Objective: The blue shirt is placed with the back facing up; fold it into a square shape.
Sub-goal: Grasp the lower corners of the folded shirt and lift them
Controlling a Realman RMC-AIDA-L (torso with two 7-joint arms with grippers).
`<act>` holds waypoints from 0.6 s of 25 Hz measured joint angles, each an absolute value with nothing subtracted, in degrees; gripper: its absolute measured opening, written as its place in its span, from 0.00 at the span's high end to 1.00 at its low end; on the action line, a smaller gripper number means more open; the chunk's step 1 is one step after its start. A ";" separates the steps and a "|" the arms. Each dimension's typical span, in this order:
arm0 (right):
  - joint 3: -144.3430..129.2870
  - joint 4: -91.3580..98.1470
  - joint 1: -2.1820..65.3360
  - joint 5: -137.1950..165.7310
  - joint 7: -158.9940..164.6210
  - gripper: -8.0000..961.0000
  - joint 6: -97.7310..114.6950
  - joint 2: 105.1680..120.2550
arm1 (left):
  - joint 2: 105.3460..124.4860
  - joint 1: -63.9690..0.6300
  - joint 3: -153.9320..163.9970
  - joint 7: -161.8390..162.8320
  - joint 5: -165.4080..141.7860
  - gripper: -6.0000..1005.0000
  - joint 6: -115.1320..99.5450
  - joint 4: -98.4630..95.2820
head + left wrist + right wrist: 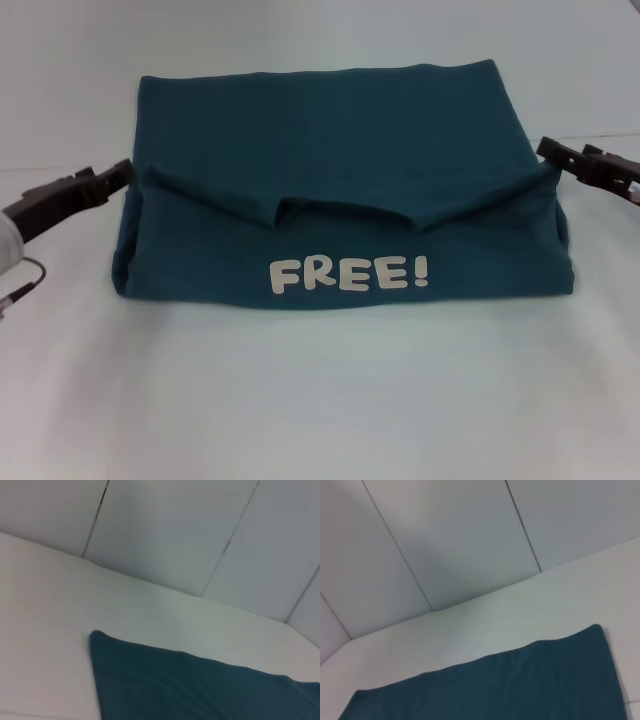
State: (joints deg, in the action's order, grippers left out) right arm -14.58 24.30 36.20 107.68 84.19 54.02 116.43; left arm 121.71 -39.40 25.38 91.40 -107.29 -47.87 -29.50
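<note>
At table centre we see the blue shirt (340,190) already folded into a near-square, lettering up, with our left gripper (112,178) at nine o'clock and right gripper (552,153) at three o'clock beside its edges, finger spread unreadable, so only tidying seems left.

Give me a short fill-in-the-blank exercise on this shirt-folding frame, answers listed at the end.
1. The white lettering on the blue shirt reads ____.
2. The lettering sits on the shirt's ____ edge, closest to the robot.
3. The left tool is at the shirt's ____ side, the right tool opposite.
4. The shirt lies on a ____ table.

Answers: FREE!; near; left; white
</note>
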 joint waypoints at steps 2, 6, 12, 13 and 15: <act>-16.80 25.65 34.82 107.71 86.31 0.11 55.73 116.18 | 121.70 -38.07 27.10 92.66 -107.46 0.37 -49.97 -30.68; -24.29 28.66 31.65 107.73 92.62 0.11 59.94 115.05 | 121.59 -35.75 30.19 94.40 -107.91 0.37 -52.82 -32.69; -30.52 32.42 27.55 108.05 102.47 0.11 66.65 112.57 | 121.71 -32.62 31.77 96.01 -108.34 0.37 -55.77 -35.37; -30.75 32.61 27.22 108.38 103.75 0.11 67.75 112.12 | 121.66 -32.14 31.91 96.39 -108.59 0.37 -56.27 -35.71; -30.85 32.86 26.70 109.29 106.55 0.12 70.23 111.12 | 121.55 -31.41 32.13 97.75 -109.97 0.37 -56.97 -36.71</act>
State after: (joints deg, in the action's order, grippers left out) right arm -30.85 32.86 26.70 109.29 106.55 70.23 111.12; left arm 121.55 -31.41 32.13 97.74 -109.97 -56.97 -36.71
